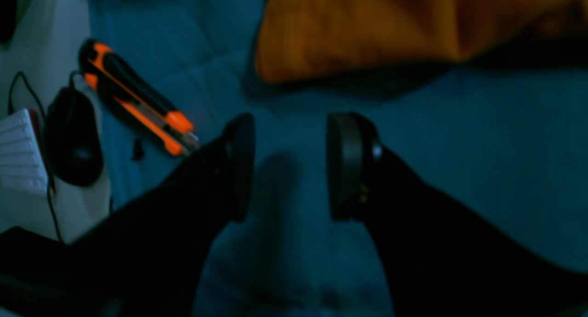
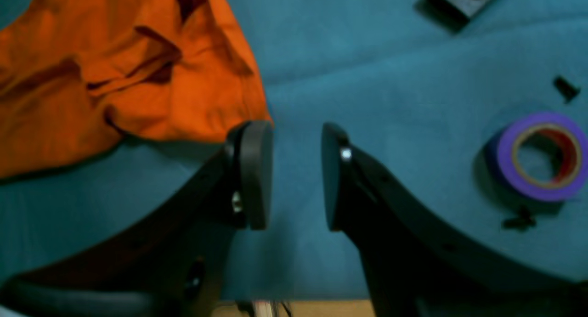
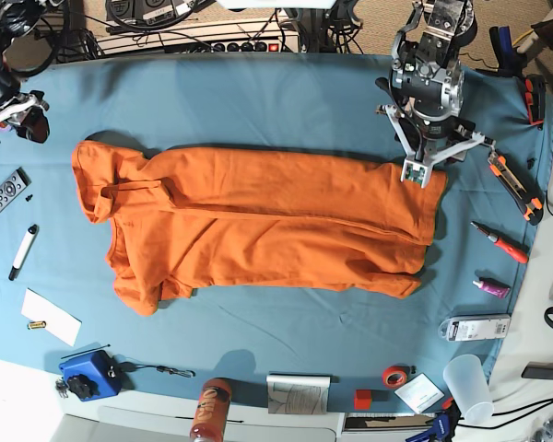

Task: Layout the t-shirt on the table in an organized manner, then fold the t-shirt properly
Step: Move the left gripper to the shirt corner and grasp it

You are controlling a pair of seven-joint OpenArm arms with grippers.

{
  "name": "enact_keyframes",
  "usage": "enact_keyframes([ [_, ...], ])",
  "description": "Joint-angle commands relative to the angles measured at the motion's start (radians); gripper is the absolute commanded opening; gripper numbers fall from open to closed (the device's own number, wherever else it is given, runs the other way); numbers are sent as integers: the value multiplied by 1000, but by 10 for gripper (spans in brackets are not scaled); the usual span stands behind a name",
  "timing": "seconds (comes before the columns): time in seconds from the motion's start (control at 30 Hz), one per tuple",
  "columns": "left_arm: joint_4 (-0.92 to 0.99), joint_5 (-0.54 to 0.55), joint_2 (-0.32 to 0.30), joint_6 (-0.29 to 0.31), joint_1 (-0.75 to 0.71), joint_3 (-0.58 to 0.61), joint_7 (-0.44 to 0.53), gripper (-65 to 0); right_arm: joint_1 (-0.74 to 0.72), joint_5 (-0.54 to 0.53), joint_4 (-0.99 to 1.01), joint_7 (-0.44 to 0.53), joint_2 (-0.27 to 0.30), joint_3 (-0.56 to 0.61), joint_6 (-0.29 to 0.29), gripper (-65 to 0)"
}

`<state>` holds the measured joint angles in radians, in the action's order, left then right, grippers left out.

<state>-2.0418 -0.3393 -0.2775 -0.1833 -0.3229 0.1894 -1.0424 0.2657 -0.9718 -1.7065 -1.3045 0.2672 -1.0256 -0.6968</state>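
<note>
One t-shirt (image 3: 258,221) is laid lengthwise across the middle of the worktop (image 3: 258,101), collar end toward the base view's left, hem toward its right. Layout is judged only partly done. The body is roughly flat, but long creases run along it, the lower edge appears doubled under, and the collar-end sleeve is crumpled over itself. No proper fold has been made yet.

Left pincer (image 1: 289,167) is spread, with nothing between the pads; bare teal cloth is seen through the gap. It is held raised just beside the hem corner, and the shirt edge lies just ahead in the wrist view. The placement is read as a line-up for a corner pinch, so the hem can be pulled flat.

Right pincer (image 2: 296,174) is likewise spread and empty, over bare cloth at the shirt's edge. One pad is seen just beside the orange fabric; contact cannot be told. It is likely staged so the cloth can be tensioned from both ends.

Clutter lies outside the shirt: a knife (image 1: 138,101) near the left pincer, a tape roll (image 2: 539,156) near the right one. The knife is judged close enough to be snagged if the hem is dragged outward.
</note>
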Motion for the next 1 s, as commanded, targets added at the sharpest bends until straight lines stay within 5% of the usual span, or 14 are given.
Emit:
enact_keyframes([
  [0.0, -18, -16, -5, -4, 2, -3, 19, -386, -13, -29, -1, 44, 5, 0, -1, -460],
  [0.17, -18, -32, -5, -4, 5, -3, 21, -386, -77, -114, 134, 40, -28, 28, -1, -460],
  [0.6, -18, -59, -5, -4, 5, -3, 44, -386, -198, -108, 380, 36, -29, 116, -1, -460],
  [0.8, -18, 166, -5, 23, 29, -3, 116, -385, -229, 6, 380, 33, -29, 156, -1, -466],
  [0.93, -18, 189, -5, 22, 61, -27, 116, -385, -229, 97, 380, 33, -29, 208, -1, -650],
  [0.97, -18, 204, -5, 22, 66, -48, 121, -386, -229, 115, 380, 33, -29, 216, -1, -650],
])
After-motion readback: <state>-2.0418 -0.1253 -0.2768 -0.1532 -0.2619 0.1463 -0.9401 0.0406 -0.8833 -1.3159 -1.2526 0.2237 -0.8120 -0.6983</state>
